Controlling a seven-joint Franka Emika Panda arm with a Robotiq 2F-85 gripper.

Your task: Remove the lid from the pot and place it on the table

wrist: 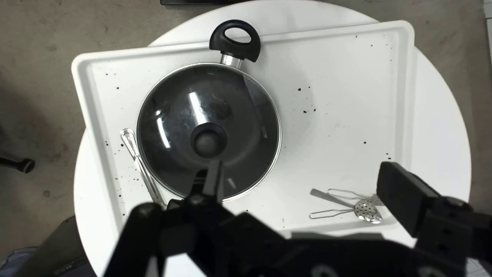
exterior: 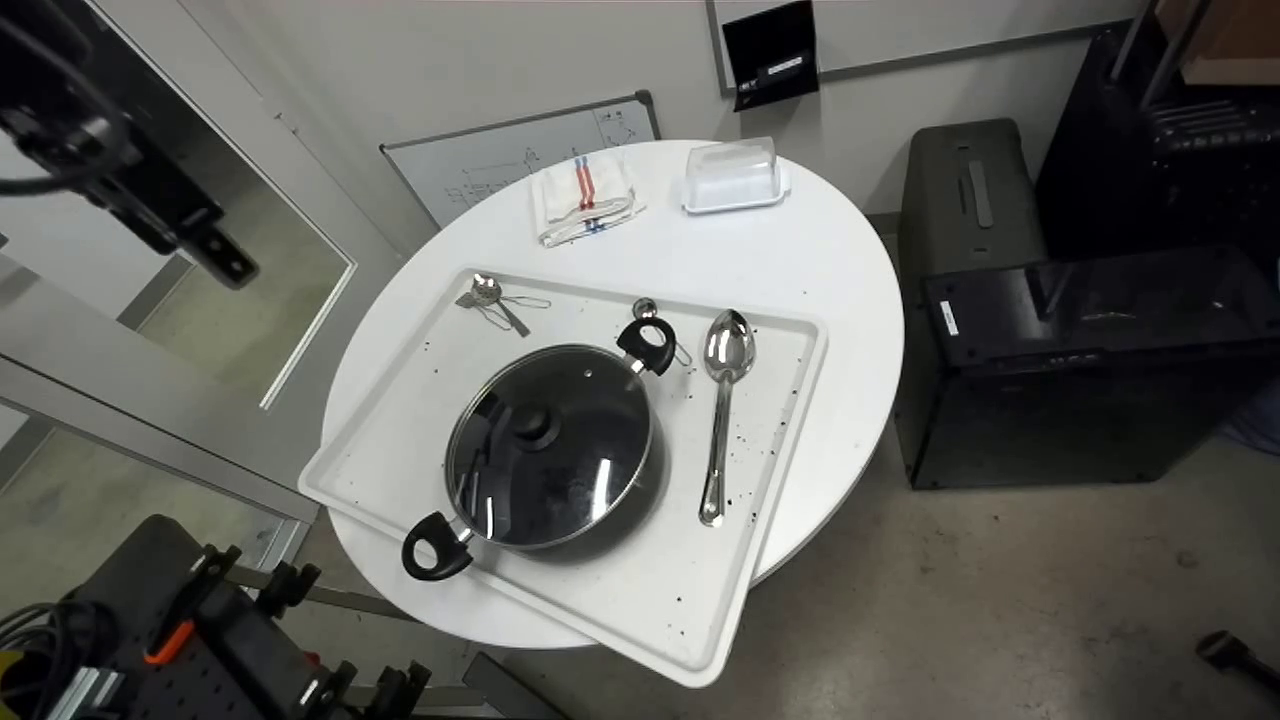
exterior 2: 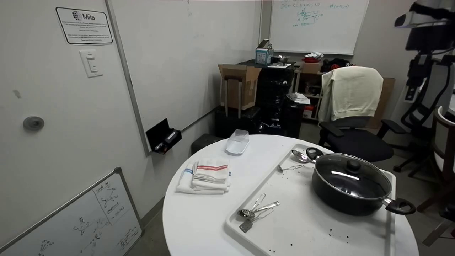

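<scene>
In the wrist view my hand (wrist: 301, 171) was spread wide, nothing between its fingers (wrist: 403, 196); the knob (wrist: 208, 144) of the lid (wrist: 234, 100) lay up and left of that gap, so my next move, I judged, meant sliding that way before descending; the round lid offered no long axis; in an exterior view I hung high, well apart from the lid, which sat on the pot (exterior: 650, 495) in the tray (exterior: 390, 440) on the desk (exterior: 850, 260); the label (exterior: 785, 66) on the black holder (exterior: 770, 40) was too small to read; in an exterior view a sign (exterior 2: 84, 26) read "Mila"; its smaller lines and the whiteboard (exterior 2: 89, 213) scrawl escaped me.
</scene>
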